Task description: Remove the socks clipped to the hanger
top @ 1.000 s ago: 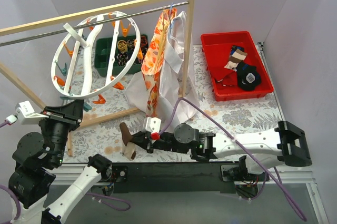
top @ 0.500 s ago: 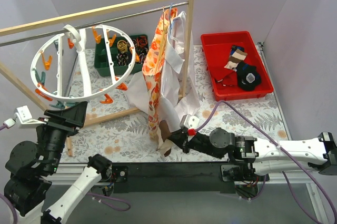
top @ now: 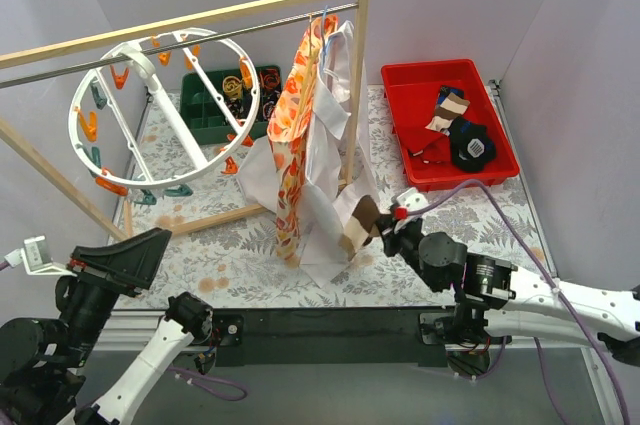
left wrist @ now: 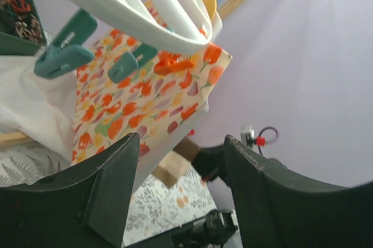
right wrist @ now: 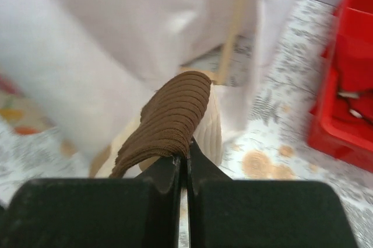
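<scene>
The white wheel-shaped hanger [top: 72,130] hangs from the metal rail at the left, with only orange and teal clips showing on its rim. In the left wrist view its rim [left wrist: 145,9] and a teal clip [left wrist: 64,52] sit above my left gripper [left wrist: 180,160]. That gripper is open and empty, high at the front left [top: 125,257], apart from the hanger. My right gripper [top: 388,233] is shut on a tan-and-brown sock [top: 358,225], held above the table beside the white shirt. The right wrist view shows the sock [right wrist: 169,119] pinched in the shut gripper [right wrist: 186,157].
A red tray [top: 400,95] at the back right holds a tan-and-brown sock [top: 448,105] and a black one [top: 470,145]. An orange floral garment [top: 305,105] and a white shirt [top: 335,165] hang on the wooden rack [top: 358,65]. A green basket [top: 200,110] stands behind the hanger.
My left gripper opened and drew back from the hanger, which swung and turned on the rail. My right arm carried the sock rightward, from the front left to beside the white shirt.
</scene>
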Motion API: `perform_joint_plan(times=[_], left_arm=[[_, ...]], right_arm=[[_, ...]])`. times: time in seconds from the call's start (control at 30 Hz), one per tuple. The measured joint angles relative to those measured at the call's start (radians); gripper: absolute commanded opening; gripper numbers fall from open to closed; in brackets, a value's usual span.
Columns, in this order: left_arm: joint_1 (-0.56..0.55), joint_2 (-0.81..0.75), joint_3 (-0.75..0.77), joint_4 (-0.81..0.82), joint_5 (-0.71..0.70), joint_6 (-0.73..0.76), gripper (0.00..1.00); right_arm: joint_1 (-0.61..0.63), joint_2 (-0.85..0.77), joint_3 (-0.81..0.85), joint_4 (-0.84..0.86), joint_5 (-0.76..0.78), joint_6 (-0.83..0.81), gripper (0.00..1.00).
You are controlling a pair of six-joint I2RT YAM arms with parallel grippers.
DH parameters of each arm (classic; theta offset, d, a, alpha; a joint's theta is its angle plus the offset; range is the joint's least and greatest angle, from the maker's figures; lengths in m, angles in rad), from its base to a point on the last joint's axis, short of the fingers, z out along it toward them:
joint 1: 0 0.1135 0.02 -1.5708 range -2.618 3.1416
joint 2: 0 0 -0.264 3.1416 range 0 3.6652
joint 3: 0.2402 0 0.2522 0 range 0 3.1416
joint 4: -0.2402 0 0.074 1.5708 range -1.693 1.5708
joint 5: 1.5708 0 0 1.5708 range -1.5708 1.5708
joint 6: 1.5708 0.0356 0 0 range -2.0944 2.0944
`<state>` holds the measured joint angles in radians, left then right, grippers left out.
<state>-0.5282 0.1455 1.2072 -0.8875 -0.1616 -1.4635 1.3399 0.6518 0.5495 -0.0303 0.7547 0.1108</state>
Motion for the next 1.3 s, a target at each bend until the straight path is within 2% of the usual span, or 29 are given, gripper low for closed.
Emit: perform_joint_plan(times=[0.17, 0.27, 0.37, 0.5, 0.7, 0.8, 0.83, 0.93, 1.0, 1.1, 1.2, 1.3], left_arm=[[-0.018, -0.040, -0.116, 0.038, 0.127, -0.018, 0.61], [-0.026, -0.045, -0.172, 0.087, 0.211, -0.025, 0.61], [-0.031, -0.045, -0.216, 0.140, 0.294, -0.032, 0.61], [-0.031, -0.040, -0.251, 0.201, 0.413, -0.036, 0.61], [-0.031, -0.034, -0.296, 0.261, 0.557, -0.050, 0.61], [-0.031, -0.056, -0.341, 0.298, 0.589, -0.076, 0.61], [-0.031, -0.071, -0.360, 0.303, 0.594, -0.089, 0.61], [-0.031, -0.119, -0.412, 0.321, 0.597, -0.125, 0.61], [-0.032, -0.143, -0.434, 0.336, 0.600, -0.145, 0.61], [-0.032, -0.143, -0.454, 0.361, 0.608, -0.174, 0.62], [-0.032, -0.144, -0.478, 0.386, 0.608, -0.194, 0.62], [-0.032, -0.144, -0.541, 0.439, 0.613, -0.227, 0.62]], right_arm=[[-0.278, -0.048, -0.043, -0.055, -0.021, 0.071, 0.01], [-0.431, 0.000, -0.035, -0.059, -0.046, 0.083, 0.01], [-0.623, 0.113, 0.018, -0.064, -0.130, 0.093, 0.01], [-0.887, 0.333, 0.174, -0.066, -0.292, 0.127, 0.01], [-1.035, 0.691, 0.547, -0.071, -0.392, 0.129, 0.04], [-1.089, 0.861, 0.753, -0.079, -0.391, 0.114, 0.33], [-1.103, 0.903, 0.804, -0.078, -0.388, 0.109, 0.64], [-1.140, 1.065, 1.007, -0.143, -0.380, 0.083, 0.94], [-1.152, 1.132, 1.081, -0.191, -0.371, 0.072, 0.98], [-1.151, 1.143, 1.082, -0.280, -0.384, 0.072, 0.98], [-1.118, 1.091, 1.011, -0.321, -0.392, 0.090, 0.98], [-1.013, 0.981, 0.885, -0.370, -0.371, 0.113, 0.98]])
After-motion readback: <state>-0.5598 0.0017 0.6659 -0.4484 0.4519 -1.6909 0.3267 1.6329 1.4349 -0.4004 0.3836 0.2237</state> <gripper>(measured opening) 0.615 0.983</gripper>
